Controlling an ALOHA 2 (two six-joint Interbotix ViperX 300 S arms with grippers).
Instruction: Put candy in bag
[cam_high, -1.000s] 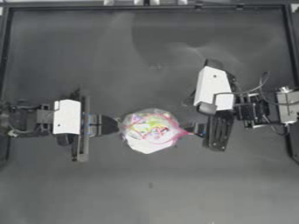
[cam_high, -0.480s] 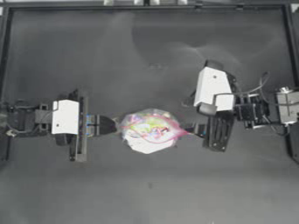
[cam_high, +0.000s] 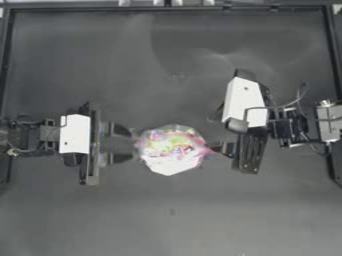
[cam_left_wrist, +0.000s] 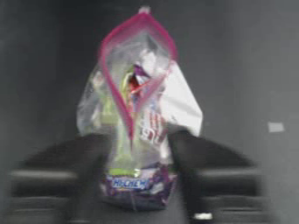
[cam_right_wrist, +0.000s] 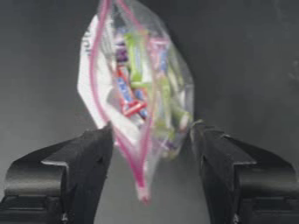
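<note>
Here, bag between both grippers.

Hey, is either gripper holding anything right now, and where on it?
The left gripper holds nothing, its jaws open at the bag's bottom end. The right gripper straddles the pink seal end with jaws apart, apparently not clamped.

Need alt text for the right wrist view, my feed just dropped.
The bag, a clear zip pouch with a pink seal strip, fills the middle of the view, its mouth gaping and multicoloured sweets inside. The right pincer straddles its near end, one dark jaw on each side. A dark table lies behind.
</note>
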